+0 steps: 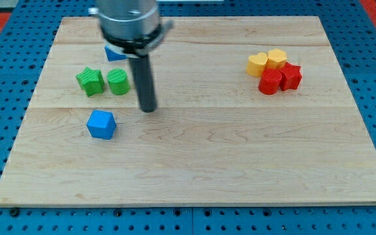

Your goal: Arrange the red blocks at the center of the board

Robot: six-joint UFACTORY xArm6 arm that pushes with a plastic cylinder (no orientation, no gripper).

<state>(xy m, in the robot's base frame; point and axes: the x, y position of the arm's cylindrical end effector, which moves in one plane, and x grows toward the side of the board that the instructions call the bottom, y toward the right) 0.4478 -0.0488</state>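
Two red blocks sit touching at the view's right: a red round block (270,82) and a red star block (290,76) to its right. Two yellow blocks (267,61) touch them from above. My tip (148,109) rests on the board at the view's left of centre, far from the red blocks. It stands just right of the green round block (118,81) and up and right of the blue cube (101,124).
A green star block (91,81) lies left of the green round block. A blue block (114,53) is partly hidden behind the arm near the view's top. The wooden board (194,163) is ringed by a blue perforated table.
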